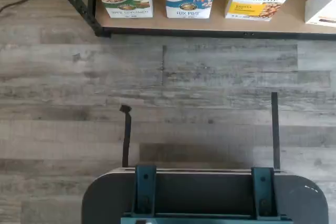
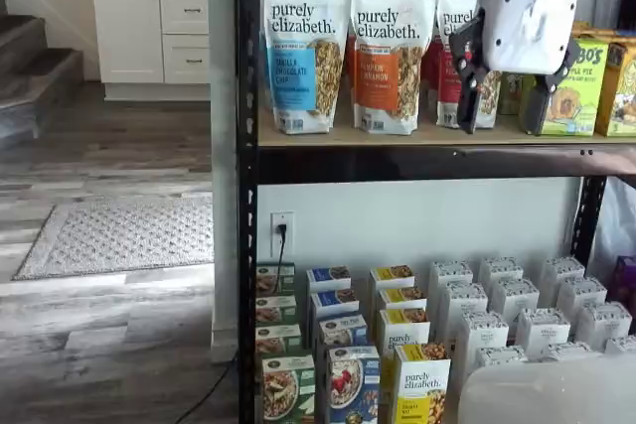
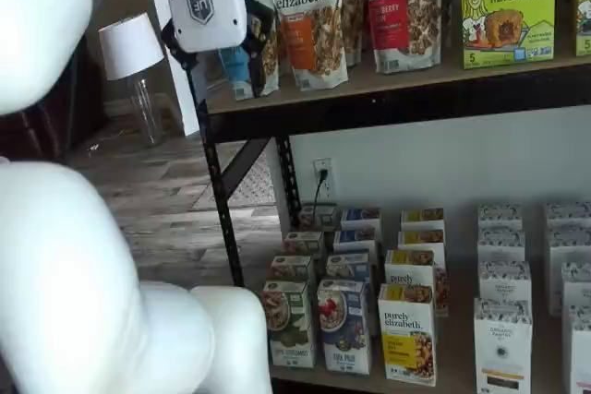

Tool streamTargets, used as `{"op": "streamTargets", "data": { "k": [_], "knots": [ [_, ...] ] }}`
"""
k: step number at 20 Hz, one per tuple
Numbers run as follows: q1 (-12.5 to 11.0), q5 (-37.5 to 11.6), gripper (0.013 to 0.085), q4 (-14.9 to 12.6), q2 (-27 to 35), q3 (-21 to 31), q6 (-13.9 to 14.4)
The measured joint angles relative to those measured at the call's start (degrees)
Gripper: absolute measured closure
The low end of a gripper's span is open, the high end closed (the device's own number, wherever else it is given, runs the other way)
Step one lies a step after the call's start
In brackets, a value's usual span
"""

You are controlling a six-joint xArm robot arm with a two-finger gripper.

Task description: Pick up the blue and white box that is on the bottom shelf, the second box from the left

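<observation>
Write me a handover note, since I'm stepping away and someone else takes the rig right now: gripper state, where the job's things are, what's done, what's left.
Gripper: open, empty, hanging high in front of the upper shelf's granola bags, far above the target.
Blue and white box: upright at the front of the bottom shelf, between the green-and-white carton and the yellow-and-white carton. More blue and white boxes stand in a row behind it.
Done: nothing; the box is untouched.
Left: lower the arm to the bottom shelf, line up with the front blue and white box, close on it, lift it out.
</observation>
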Motion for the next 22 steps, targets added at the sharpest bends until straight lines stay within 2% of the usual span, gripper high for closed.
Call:
{"op": "streamTargets", "data": {
  "k": [11, 22],
  "knots": [
    [3.51, -4.32, 0.0130, -0.23, -0.93, 4.86, 3.25],
    [4.72, -11.15, 0.0130, -0.02, -1.88, 12.21, 4.24]
  ]
}}
